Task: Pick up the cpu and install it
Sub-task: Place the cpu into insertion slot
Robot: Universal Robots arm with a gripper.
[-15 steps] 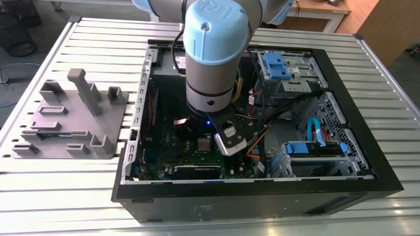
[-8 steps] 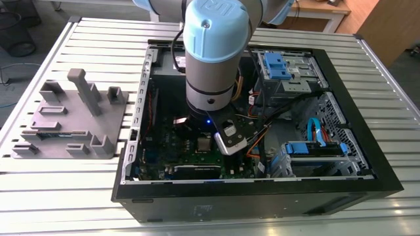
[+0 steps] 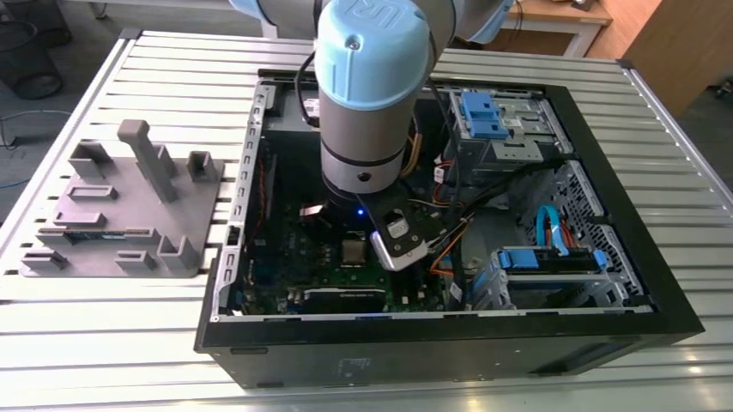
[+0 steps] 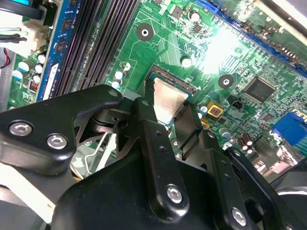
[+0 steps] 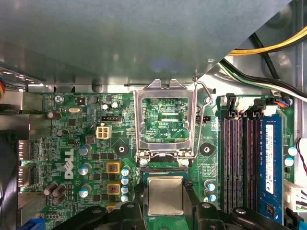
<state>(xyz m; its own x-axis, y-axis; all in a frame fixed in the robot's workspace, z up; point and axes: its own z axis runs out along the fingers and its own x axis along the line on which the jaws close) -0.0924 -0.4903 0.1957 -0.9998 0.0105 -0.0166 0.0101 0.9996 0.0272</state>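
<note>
On the exterior view's left, well apart from the socket (image 5: 165,171), one grey fixture (image 3: 126,215) is seen on the table (image 3: 103,360). One open case (image 3: 458,356) is set further right, and one arm (image 3: 366,103) is held over the socket inside it. The cpu (image 5: 165,199) is found at the socket, flat against the motherboard (image 5: 72,143), and is gripped by the jaws, which are closed against two of its opposite edges. Whether it is fully seated cannot be told. It is judged to be light, stiff and thin, with a smooth metal top on which a grip would slip and an underside that is probably easily damaged. It is therefore best taken by two opposite sides of its rim, kept level and not squeezed hard. Around the socket the following are counted: one cpu, one hinged frame (image 5: 140,124) raised open just beside the socket, three yellow square parts (image 5: 113,167) near it, and one blue memory stick (image 5: 268,163) standing further off.
</note>
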